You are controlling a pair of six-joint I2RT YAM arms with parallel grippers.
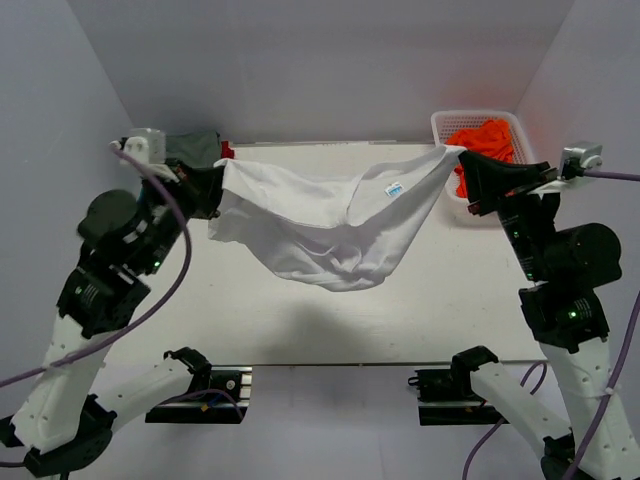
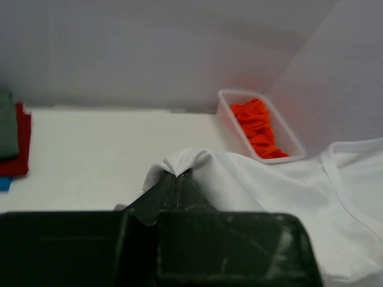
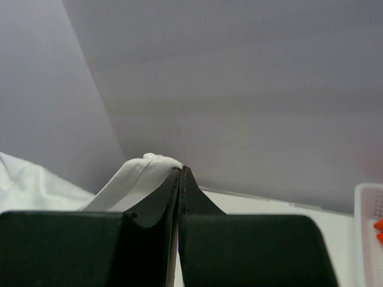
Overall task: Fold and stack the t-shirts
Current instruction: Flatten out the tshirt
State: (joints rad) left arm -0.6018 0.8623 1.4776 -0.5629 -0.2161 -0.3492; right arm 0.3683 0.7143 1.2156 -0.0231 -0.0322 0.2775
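The white t-shirt (image 1: pixel 330 225) hangs in the air, strung from just beside the basket (image 1: pixel 440 125) out to well left of it. Its middle sags in a deep belly, and the shadow below suggests it hangs clear of the surface (image 1: pixel 300 320).

The right fingers (image 3: pixel 164 191) are pressed together on a bunched edge next to the basket's left rim. The left fingers (image 2: pixel 164 188), far left of the basket, are likewise closed tight on a pinch of cloth.

The orange t-shirt (image 1: pixel 490 140) lies inside the basket. An olive-grey t-shirt (image 2: pixel 6 131) on a red one (image 2: pixel 18 149) sits far to the basket's left, at the back.

We judge the step in hand to be spreading the shirt before laying it flat. To do it well:
- We should draw both holds apart evenly until the sag goes.
- We should keep them level and bring the cloth nearer than the basket, so nothing catches its rim.
- We should lower the hanging edge first and drag gently, so the body lands smooth.

Both pinches look small, so a hard pull could slip them.
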